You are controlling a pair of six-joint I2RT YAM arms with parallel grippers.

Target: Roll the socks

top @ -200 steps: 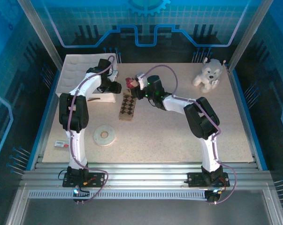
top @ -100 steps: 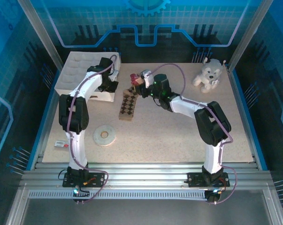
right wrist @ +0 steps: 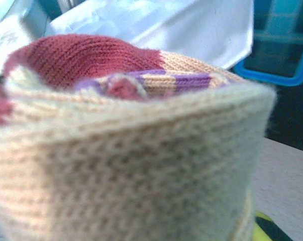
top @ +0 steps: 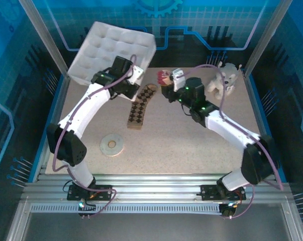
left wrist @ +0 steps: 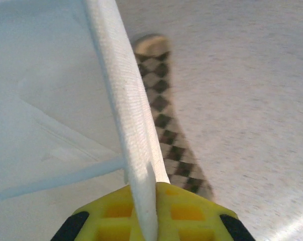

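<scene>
A speckled table (top: 191, 150) is seen from above, with a white tray (top: 116, 47) held steeply tilted over its far left corner. The tray's face, moulded in rows of pockets, is turned toward the overhead camera. The pockets look empty; whether any edge of the tray touches the table cannot be told. The tray's rim is clamped between the yellow pads of the left gripper (top: 130, 85). A plush dog (top: 224, 79) is set at the far right. The argyle sock (top: 140, 108) is laid flat and lengthwise on the table, just right of the tray, with one end near the left gripper. The tan sock (top: 164, 77), bunched, with red parts showing, is gripped by the right gripper (top: 169, 85) at the far middle. A flat ring (top: 111, 144) is left on the near left, well apart from both socks.
</scene>
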